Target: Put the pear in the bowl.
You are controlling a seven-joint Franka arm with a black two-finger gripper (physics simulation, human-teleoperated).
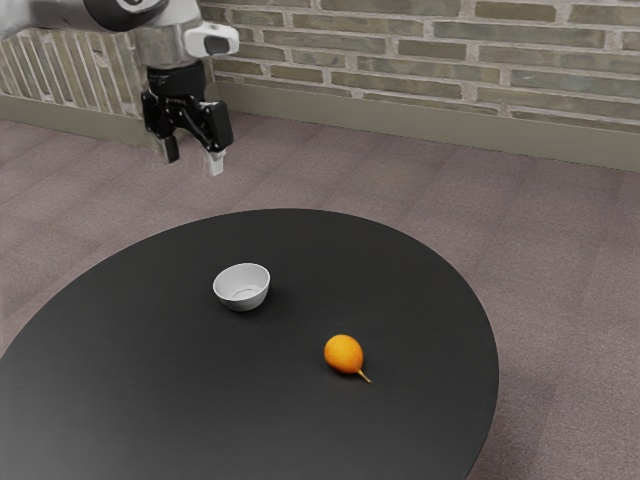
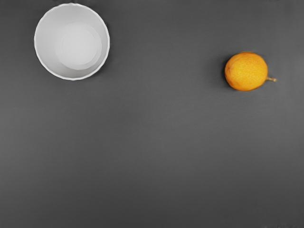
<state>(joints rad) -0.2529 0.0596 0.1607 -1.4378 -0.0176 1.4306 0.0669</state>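
One pear (image 1: 343, 353) rests on the cut-off table (image 1: 180, 380)

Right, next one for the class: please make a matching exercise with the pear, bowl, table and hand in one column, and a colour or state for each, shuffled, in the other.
Column 1
1. Pear
2. Bowl
3. Table
4. Hand

Column 2
A. Black, with a curved edge
B. Open, holding nothing
C. Orange, with a thin stem
D. White and empty

Right pairs: 1-C, 2-D, 3-A, 4-B
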